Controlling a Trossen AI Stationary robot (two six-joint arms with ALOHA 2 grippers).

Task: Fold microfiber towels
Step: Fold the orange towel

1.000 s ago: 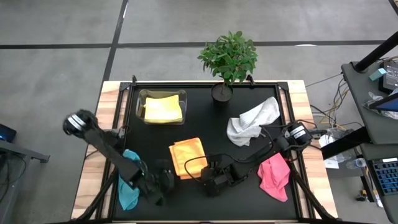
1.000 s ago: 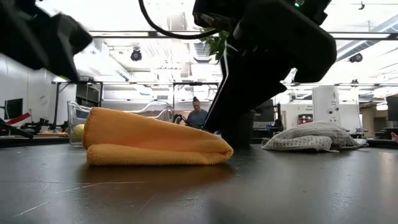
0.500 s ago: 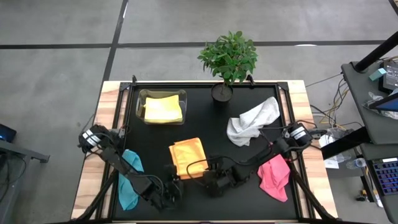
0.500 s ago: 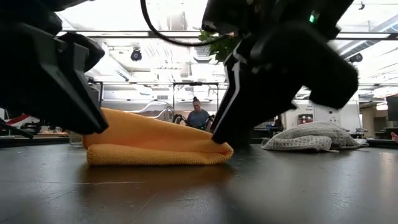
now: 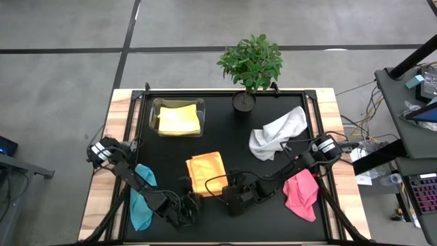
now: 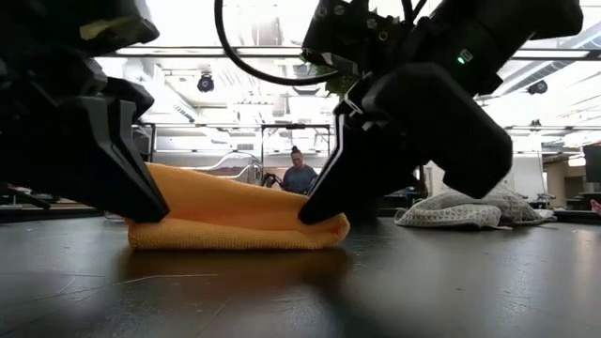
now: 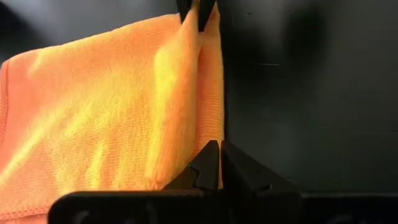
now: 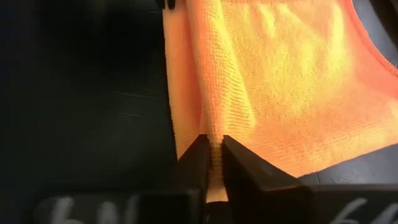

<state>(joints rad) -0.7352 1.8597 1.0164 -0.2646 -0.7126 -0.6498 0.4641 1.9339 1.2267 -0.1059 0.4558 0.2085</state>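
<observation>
Here the soft orange microfiber towel (image 5: 206, 173), already doubled over, lies near the front middle of the black worktop (image 5: 225, 133), and both arms have it by its near edge. The left gripper (image 5: 189, 201) is pinched together on the towel's near left corner; the right gripper (image 5: 227, 194) is clamped on the near right corner. In the left wrist view the dark fingers (image 7: 211, 163) meet on the thick folded hem, and the right wrist view shows the same on its side (image 8: 210, 165).

The relation that matters: the gripped edge runs left to right between the two grippers, and the rest of the cloth stretches away from them toward the plant side of the worktop. So the next fold, I judge, calls for both corners lifted and carried away together, kept level.

The cloth is plush, finely ribbed and limp; from table height it bulges in a rounded roll (image 6: 235, 211).

Elsewhere, a yellow towel (image 5: 179, 120) sits in a clear plastic box, a crumpled white-grey one (image 5: 276, 133) lies at the right, a pink one (image 5: 300, 193) at the right front and a teal one (image 5: 141, 198) at the left front.
</observation>
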